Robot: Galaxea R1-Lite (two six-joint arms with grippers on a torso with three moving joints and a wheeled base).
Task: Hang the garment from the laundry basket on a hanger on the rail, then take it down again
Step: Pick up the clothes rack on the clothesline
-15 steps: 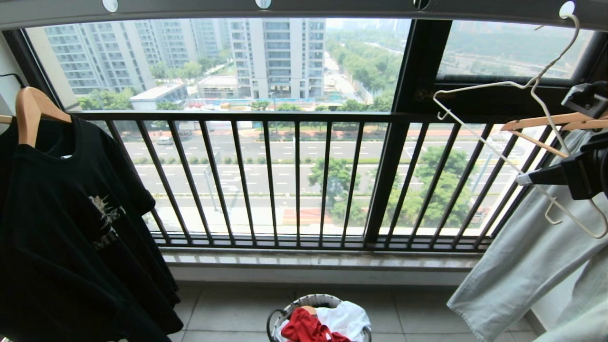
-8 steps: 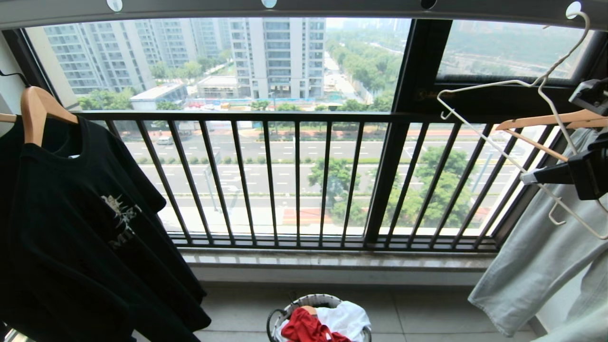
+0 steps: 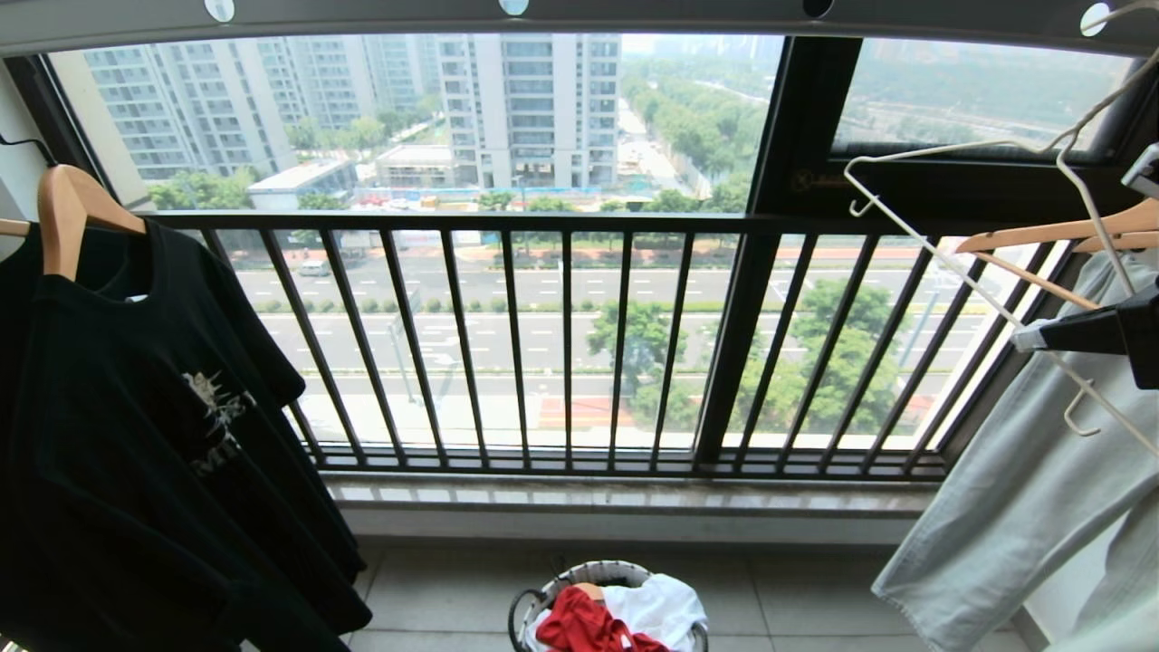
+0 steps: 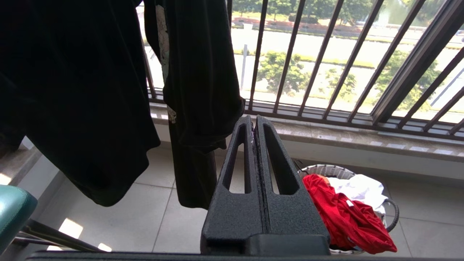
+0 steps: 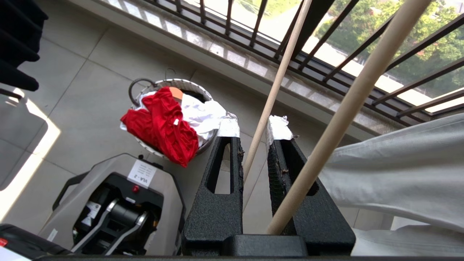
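The garment (image 3: 589,623), your red T-shirt, is crumpled in the laundry basket (image 3: 543,593), draped over the basket's rim on the side nearer the robot, touching a white garment (image 3: 659,607) that fills the rest of the basket. You get the basket on the tiled floor (image 3: 797,598) just in front of the railing (image 3: 561,344).

Biggest things relative to the basket: black T-shirt (image 3: 136,435) on a tan wooden hanger (image 3: 63,213) up and to the left; pale trousers (image 3: 1023,507) on a second wooden hanger (image 3: 1050,231) up and to the right.

The hanger (image 3: 951,263), thin and off-white, is above the basket on the right, tilted, hook near the overhead rail (image 3: 634,14) but cut off by the frame edge; can't tell if it hangs on it.

Right pincer (image 5: 253,132): fingers a narrow gap apart, one slim hanger rod in that gap against one finger; pinching it or not, can't tell.

Left pincer (image 4: 253,123): fingers pressed together, empty, left of the basket and higher.
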